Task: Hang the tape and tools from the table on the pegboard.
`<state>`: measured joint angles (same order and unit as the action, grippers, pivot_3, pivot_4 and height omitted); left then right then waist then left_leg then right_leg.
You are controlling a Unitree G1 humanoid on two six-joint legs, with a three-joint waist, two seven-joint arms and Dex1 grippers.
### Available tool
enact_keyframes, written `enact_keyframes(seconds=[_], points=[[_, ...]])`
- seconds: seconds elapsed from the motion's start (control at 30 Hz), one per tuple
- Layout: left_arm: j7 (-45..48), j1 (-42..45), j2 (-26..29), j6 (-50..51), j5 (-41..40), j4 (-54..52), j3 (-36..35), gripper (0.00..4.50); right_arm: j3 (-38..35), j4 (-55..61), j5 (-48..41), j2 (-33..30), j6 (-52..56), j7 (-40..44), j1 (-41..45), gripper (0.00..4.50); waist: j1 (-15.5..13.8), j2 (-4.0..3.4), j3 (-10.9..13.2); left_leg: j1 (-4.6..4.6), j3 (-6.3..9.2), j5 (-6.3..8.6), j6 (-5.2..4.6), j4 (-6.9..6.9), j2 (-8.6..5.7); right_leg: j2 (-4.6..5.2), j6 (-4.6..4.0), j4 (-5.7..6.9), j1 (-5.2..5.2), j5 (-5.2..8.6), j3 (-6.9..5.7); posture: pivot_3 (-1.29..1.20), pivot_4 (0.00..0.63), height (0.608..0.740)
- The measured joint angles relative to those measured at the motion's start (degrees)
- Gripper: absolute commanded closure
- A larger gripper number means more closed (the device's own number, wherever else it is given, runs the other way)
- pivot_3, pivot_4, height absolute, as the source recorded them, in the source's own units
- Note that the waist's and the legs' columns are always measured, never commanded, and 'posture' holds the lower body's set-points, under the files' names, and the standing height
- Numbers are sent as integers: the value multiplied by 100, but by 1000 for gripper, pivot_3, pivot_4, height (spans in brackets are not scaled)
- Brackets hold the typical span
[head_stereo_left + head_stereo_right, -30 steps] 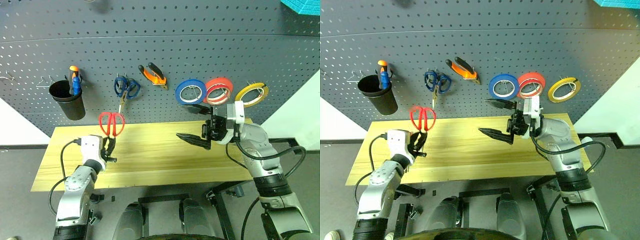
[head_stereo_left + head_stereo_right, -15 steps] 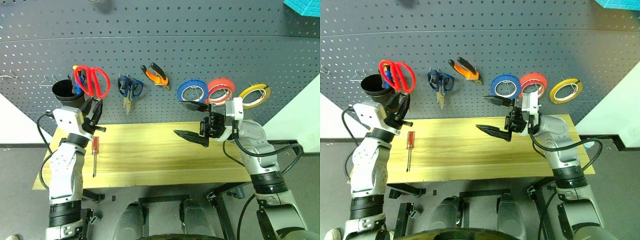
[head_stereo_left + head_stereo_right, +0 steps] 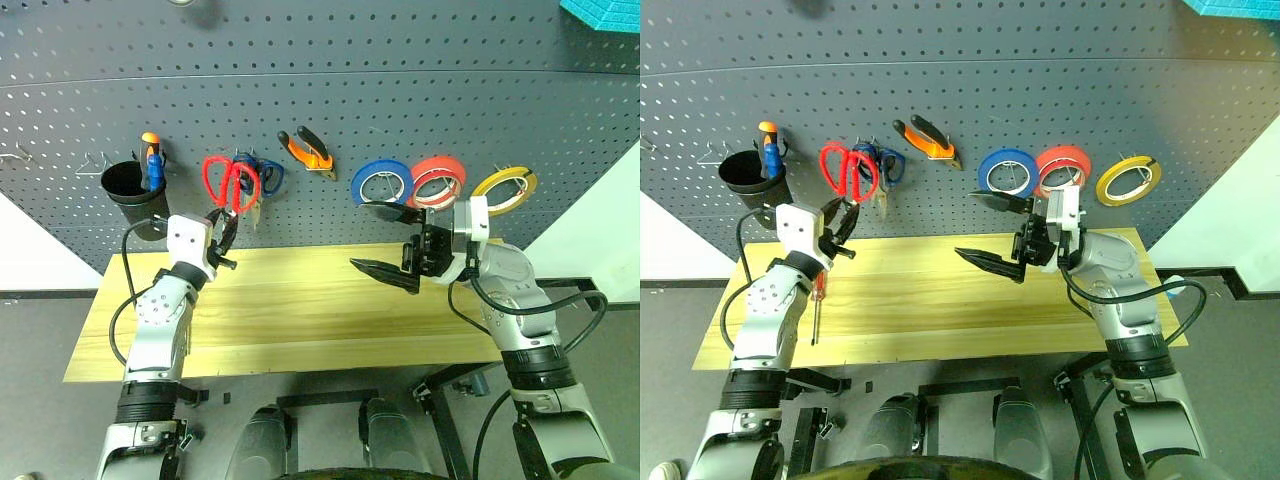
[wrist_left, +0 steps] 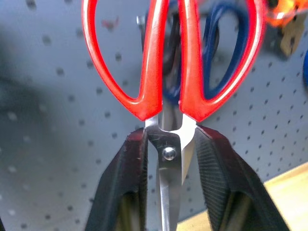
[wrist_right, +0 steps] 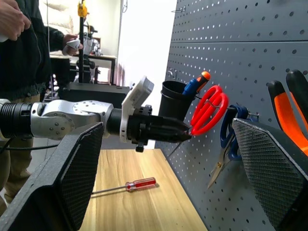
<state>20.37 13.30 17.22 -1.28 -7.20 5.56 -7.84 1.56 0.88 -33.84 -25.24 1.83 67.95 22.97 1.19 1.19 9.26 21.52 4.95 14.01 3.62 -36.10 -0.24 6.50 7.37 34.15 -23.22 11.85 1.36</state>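
Red-handled scissors (image 3: 231,183) with steel blades, grey dotted pegboard (image 3: 400,90), pale yellow grained tabletop (image 3: 300,310), blue, red and yellow tape rolls (image 3: 437,180).

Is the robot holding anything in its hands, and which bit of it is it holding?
The left hand holds the red scissors at the pivot, just below the handles. The right hand is open, holding nothing.

The screwdriver (image 3: 816,303) lies on the table (image 3: 940,320), seemingly below the raised scissors (image 3: 847,170).
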Motion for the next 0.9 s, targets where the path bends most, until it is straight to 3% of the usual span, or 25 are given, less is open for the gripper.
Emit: enact_keyframes(seconds=[0.1, 0.3, 0.43, 0.63, 0.9], points=[[-243, 0, 15, 404, 113, 30, 0, 769, 2, -2, 104, -1, -71, 14, -19, 0, 0, 0, -2, -1, 0, 0, 0, -1, 0, 0, 4, 1, 1, -1, 0, -58, 61, 740], [-741, -10, 68, 2006, 157, 216, -110, 769, 76, -183, 458, -45, -362, 235, -158, 0, 9, 1, -4, -6, 1, 0, 0, -1, 0, -1, 13, 5, 2, 2, 0, -46, 75, 740], [-1206, 32, 209, 3136, 12, 886, -694, 17, 137, -390, 621, -56, -496, 346, -239, 0, 80, 1, -4, -7, 5, -1, -1, -2, 1, -3, 22, 13, 1, 7, 0, -37, 83, 740], [-1270, 472, 445, 3853, -87, 2188, -927, 17, 166, -695, 804, -53, -787, 491, -392, 0, 83, 4, -5, -8, 7, -3, 3, -9, 1, -3, 21, 14, 7, 5, -1, -32, 100, 740], [-1025, 1574, 853, 3430, -131, 4213, -944, 17, 180, -1029, 1052, -62, -1192, 590, -738, 0, 143, 5, -4, -10, 5, -3, 4, -1, 1, -3, 25, 12, 4, 4, 0, -53, 112, 740]])
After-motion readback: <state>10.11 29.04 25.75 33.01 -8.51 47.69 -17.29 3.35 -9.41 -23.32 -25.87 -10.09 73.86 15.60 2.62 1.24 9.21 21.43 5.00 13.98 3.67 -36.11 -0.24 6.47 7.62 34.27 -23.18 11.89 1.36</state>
